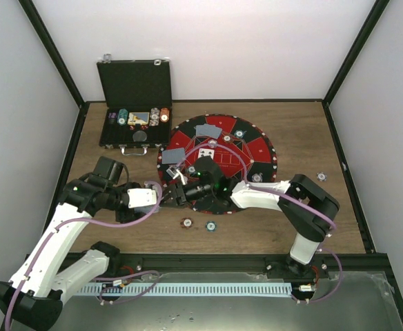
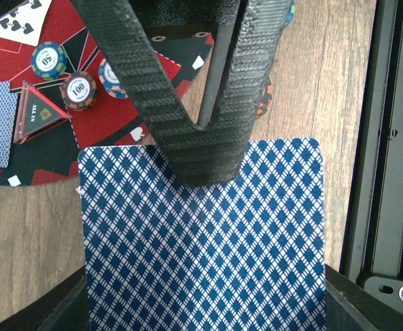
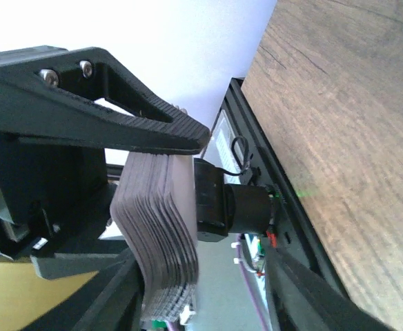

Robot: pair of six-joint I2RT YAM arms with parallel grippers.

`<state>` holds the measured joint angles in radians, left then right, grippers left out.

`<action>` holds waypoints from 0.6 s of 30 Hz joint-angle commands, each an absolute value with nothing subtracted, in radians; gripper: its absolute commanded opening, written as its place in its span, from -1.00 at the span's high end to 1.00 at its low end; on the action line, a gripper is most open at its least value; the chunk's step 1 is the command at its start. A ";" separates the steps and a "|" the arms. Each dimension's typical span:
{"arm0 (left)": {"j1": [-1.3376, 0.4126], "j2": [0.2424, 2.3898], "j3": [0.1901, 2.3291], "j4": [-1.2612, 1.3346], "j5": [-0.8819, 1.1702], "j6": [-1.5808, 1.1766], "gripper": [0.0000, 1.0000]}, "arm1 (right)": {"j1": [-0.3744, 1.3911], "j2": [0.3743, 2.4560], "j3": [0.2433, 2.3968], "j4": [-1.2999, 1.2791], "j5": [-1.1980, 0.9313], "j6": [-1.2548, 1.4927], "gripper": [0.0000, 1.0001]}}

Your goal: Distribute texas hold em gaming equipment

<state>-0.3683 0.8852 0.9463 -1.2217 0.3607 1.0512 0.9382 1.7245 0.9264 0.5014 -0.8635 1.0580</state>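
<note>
My left gripper (image 1: pixel 164 196) is shut on a deck of blue diamond-backed playing cards (image 2: pixel 201 241), squeezing it by its edges so that it bows (image 3: pixel 156 227). My right gripper (image 1: pixel 182 191) faces it over the mat's left edge. One of its fingertips is at the far edge of the top card (image 2: pixel 208 169). A teal chip (image 2: pixel 50 61) and a brown-red chip (image 2: pixel 78 89) lie on the mat. Face-down cards (image 1: pixel 208 130) (image 1: pixel 170 156) lie there too. A brown-red chip (image 1: pixel 187 223) and a teal chip (image 1: pixel 210 225) lie on the wood in front of the mat.
The round red-and-black mat (image 1: pixel 257 148) fills the table's middle. The open black case (image 1: pixel 134 83) with stacked chips stands at the back left. A lone chip (image 1: pixel 321 176) lies at the right. A triangular marker (image 2: pixel 39 114) sits on the mat near the grippers.
</note>
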 commanded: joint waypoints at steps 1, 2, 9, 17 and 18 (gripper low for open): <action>-0.365 0.877 0.982 -1.232 0.379 1.063 0.85 | 0.937 1.714 0.921 0.455 -0.869 1.047 -0.13; -0.366 0.879 0.982 -1.231 0.379 1.064 0.85 | 0.949 1.720 0.940 0.448 -0.871 1.043 -0.18; -0.366 0.882 0.978 -1.228 0.378 1.060 0.85 | 1.012 1.827 1.050 0.529 -0.906 1.095 -0.29; -0.365 0.875 0.976 -1.232 0.365 1.065 0.85 | 1.005 1.917 1.065 0.602 -0.915 1.171 -0.22; -0.366 0.875 0.978 -1.234 0.365 1.065 0.85 | 0.999 1.921 1.057 0.607 -0.913 1.179 -0.19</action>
<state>-0.3679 0.8860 0.9497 -1.2392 0.3370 1.0542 1.0103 1.8866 1.0435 0.5911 -0.9134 1.1416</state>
